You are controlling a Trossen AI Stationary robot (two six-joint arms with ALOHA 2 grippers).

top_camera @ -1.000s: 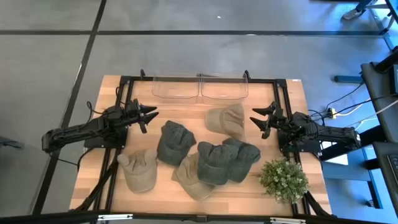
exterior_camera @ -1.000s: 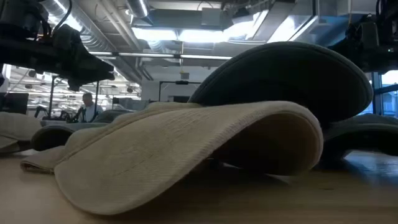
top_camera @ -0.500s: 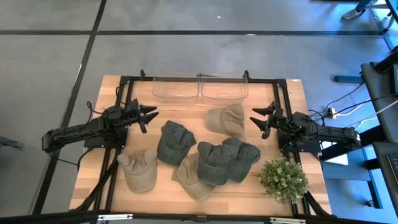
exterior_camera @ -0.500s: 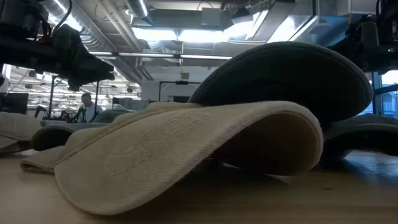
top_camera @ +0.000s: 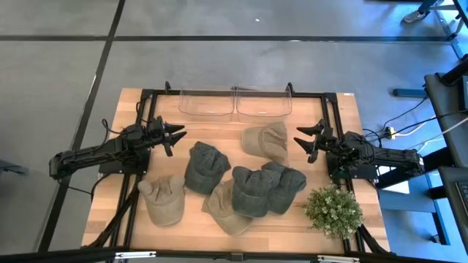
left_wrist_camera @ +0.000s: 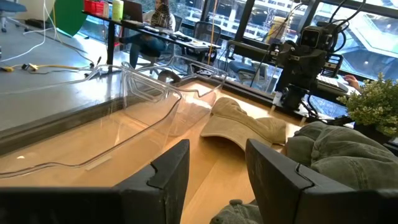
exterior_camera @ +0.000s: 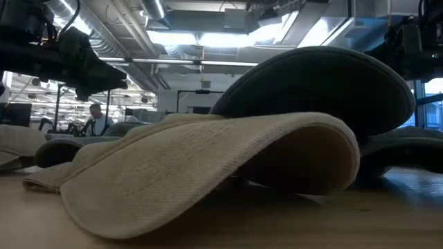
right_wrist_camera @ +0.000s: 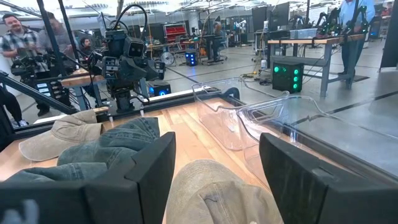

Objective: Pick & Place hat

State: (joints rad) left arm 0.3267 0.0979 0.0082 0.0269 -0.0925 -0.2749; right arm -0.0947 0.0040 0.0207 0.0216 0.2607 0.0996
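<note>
Several caps lie crown-up or on their sides on the wooden table. A tan cap (top_camera: 266,140) lies toward the far side, a dark green cap (top_camera: 205,166) left of centre, a tan cap (top_camera: 164,199) near left, a tan cap (top_camera: 228,207) near centre, and two dark green caps (top_camera: 254,191) (top_camera: 287,183) overlap. My left gripper (top_camera: 178,134) hovers open above the table, left of the caps. My right gripper (top_camera: 301,141) hovers open right of the far tan cap, which shows between its fingers in the right wrist view (right_wrist_camera: 219,193).
Two clear plastic bins (top_camera: 207,102) (top_camera: 263,102) stand side by side at the table's far edge. A small green plant (top_camera: 333,210) stands at the near right corner. A black frame (top_camera: 146,109) runs around the table. People stand in the room beyond.
</note>
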